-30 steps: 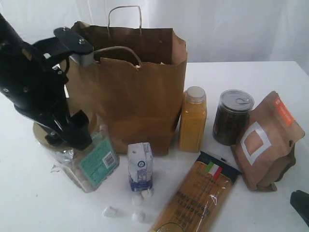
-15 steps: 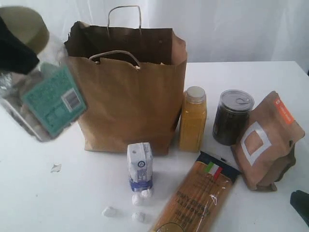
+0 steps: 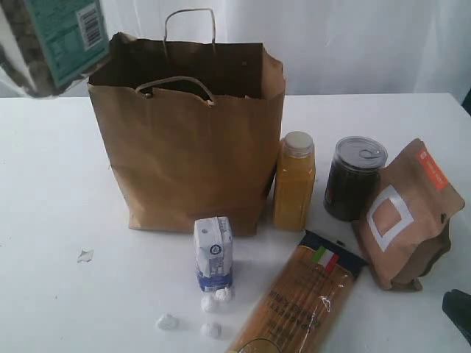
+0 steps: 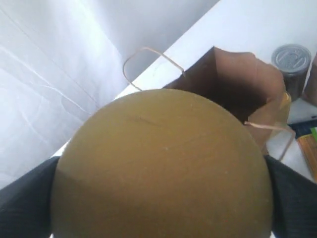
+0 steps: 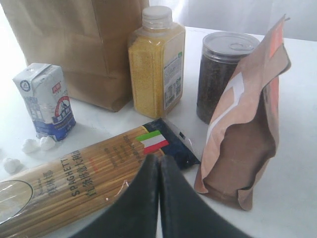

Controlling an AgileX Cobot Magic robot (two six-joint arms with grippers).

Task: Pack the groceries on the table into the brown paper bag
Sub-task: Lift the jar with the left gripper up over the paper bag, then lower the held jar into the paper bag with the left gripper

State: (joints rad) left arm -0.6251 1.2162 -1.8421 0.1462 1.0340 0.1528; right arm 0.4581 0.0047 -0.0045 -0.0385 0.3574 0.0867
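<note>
My left gripper (image 4: 161, 208) holds the clear tan-lidded jar (image 3: 53, 38), held high by the brown paper bag's (image 3: 191, 147) upper left corner. Its lid (image 4: 163, 163) fills the left wrist view, with dark fingers (image 4: 25, 196) on both sides and the bag's open mouth (image 4: 233, 84) beyond. On the table (image 3: 44, 184) stand the white-blue carton (image 3: 213, 254), yellow-orange bottle (image 3: 294, 184), dark can (image 3: 353, 176) and brown pouch (image 3: 405, 213). The spaghetti packet (image 3: 302, 301) lies flat near white lumps (image 3: 210, 303). My right gripper (image 5: 159, 161) is shut and empty, to the right of the spaghetti (image 5: 64, 183).
A small pale scrap (image 3: 85, 255) lies on the table left of the carton. A white curtain (image 3: 353, 37) hangs behind the table. The right arm's dark tip (image 3: 460, 309) shows at the exterior view's lower right corner.
The jar has risen from the table left of the bag to the top left corner of the exterior view. The left arm has left that view. The right arm has not moved.
</note>
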